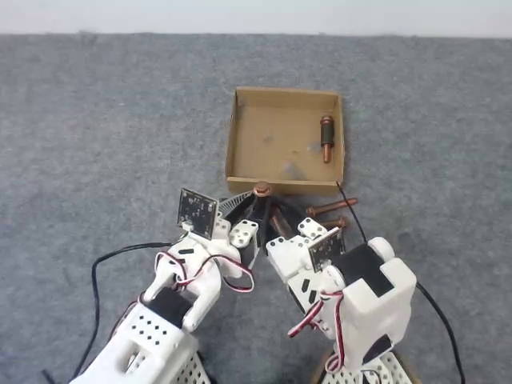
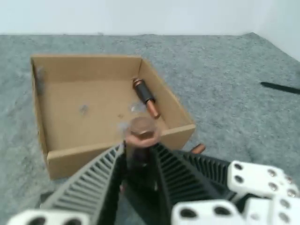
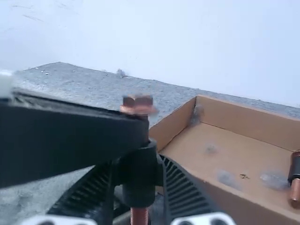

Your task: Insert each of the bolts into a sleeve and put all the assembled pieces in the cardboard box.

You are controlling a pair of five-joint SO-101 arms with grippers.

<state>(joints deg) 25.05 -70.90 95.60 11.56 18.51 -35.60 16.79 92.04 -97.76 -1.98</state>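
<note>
Two hands, one piece | right hand (image 3: 138, 169) clamps the black sleeve (image 2: 138, 176), left hand opens around the bolt (image 3: 138, 104) above it, bolt not yet fully seated, just near of the cardboard box (image 1: 231, 136) | we judge it light, rigid and smooth, so hold the sleeve rather than the slick copper shank.

Cardboard box (image 1: 232, 136) tan-brown. Carpet (image 1: 96, 120) grey, speckled. Held bolt (image 2: 140, 131) copper, its sleeve (image 3: 138, 176) black. The piece in the box (image 1: 326, 138) matches (copper with a black band). Left gripper (image 2: 138, 151) fingers (image 2: 89, 183) black, ribbed. Arm shells (image 1: 376, 296) white, wires (image 1: 308, 320) red-and-white.
</note>
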